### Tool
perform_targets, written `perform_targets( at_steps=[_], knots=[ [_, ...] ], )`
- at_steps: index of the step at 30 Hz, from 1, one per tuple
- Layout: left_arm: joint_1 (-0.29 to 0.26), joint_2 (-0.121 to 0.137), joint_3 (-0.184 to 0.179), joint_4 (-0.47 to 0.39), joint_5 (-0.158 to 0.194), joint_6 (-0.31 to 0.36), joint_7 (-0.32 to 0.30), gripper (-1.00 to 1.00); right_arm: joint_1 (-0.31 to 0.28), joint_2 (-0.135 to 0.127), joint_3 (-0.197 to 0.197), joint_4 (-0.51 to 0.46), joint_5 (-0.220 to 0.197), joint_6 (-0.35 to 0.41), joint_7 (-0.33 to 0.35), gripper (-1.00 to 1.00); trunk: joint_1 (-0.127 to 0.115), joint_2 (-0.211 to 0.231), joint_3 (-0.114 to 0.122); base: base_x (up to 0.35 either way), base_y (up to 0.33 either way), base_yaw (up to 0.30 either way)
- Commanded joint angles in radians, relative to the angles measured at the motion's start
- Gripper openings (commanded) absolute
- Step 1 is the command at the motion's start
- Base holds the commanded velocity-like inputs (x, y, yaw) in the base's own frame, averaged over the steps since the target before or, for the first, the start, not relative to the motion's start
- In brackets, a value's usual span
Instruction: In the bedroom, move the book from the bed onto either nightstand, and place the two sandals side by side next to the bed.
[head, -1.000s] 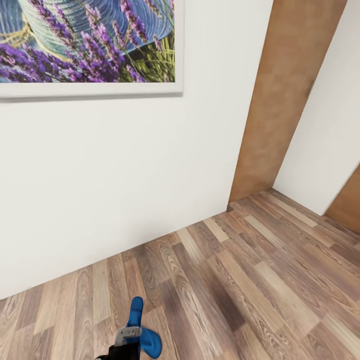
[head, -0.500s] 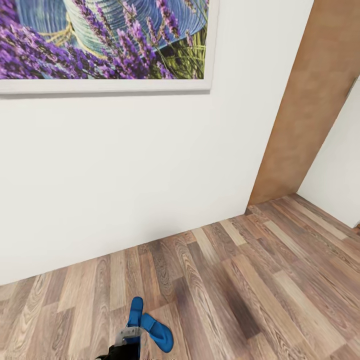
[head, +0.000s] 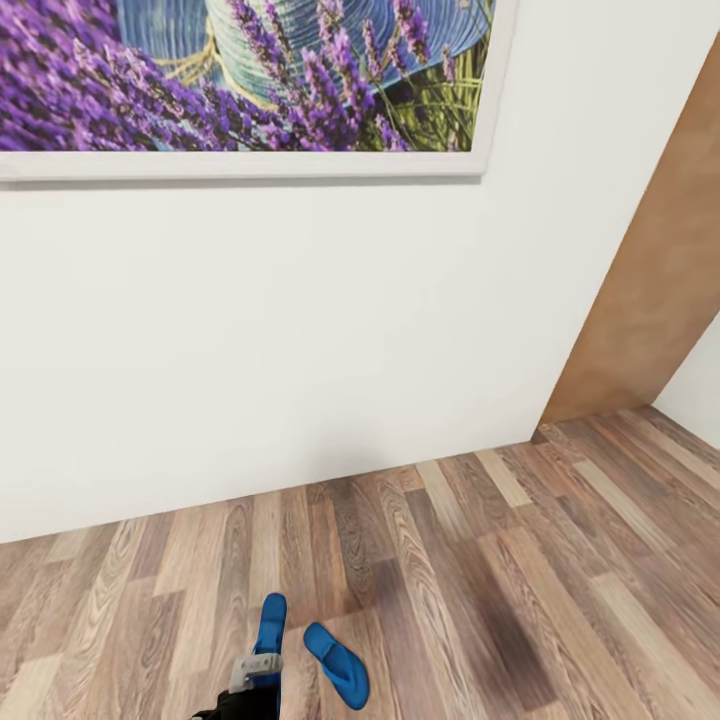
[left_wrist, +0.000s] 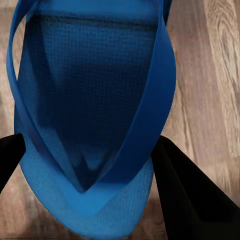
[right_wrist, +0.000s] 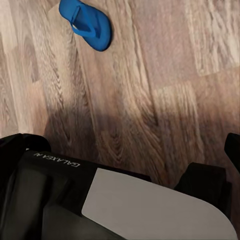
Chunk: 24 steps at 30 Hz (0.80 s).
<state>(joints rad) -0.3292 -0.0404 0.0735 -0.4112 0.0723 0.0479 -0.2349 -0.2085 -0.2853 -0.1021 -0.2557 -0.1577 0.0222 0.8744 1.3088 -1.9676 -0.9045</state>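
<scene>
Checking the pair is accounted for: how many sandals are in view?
2. One sandal sits between the left gripper's fingers; the other sandal lies on the floor just to its right.

Black tool fingers, grey bracket, white-lettered black base

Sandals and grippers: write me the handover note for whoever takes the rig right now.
Left gripper: shut on one blue sandal, held above the wood floor.
Right gripper: fingers at the right wrist view's edge, state unclear; nothing seen in it.
Second sandal lies flat on the floor, near the wall with the lavender picture.
Done: one sandal picked up.
Left: set both sandals side by side next to the bed; move the book onto a nightstand.
</scene>
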Motion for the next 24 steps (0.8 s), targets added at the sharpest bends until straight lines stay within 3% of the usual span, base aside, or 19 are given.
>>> perform_targets(
  at_steps=[1, 24],
  knots=[
    [-0.001, -0.001, 0.008, 0.000, 0.006, 0.005, -0.007, -1.00, 0.000, 0.000, -0.004, 0.001, -0.002, 0.002, 0.005, 1.00, 0.000, 0.000, -0.002, 0.004, 0.000, 0.257],
    [-0.001, -0.001, 0.008, 0.000, 0.006, 0.004, -0.007, -1.00, 0.000, 0.000, -0.004, 0.000, -0.002, 0.002, 0.005, 1.00, 0.000, 0.000, -0.021, 0.000, 0.000, 0.257]
  ],
)
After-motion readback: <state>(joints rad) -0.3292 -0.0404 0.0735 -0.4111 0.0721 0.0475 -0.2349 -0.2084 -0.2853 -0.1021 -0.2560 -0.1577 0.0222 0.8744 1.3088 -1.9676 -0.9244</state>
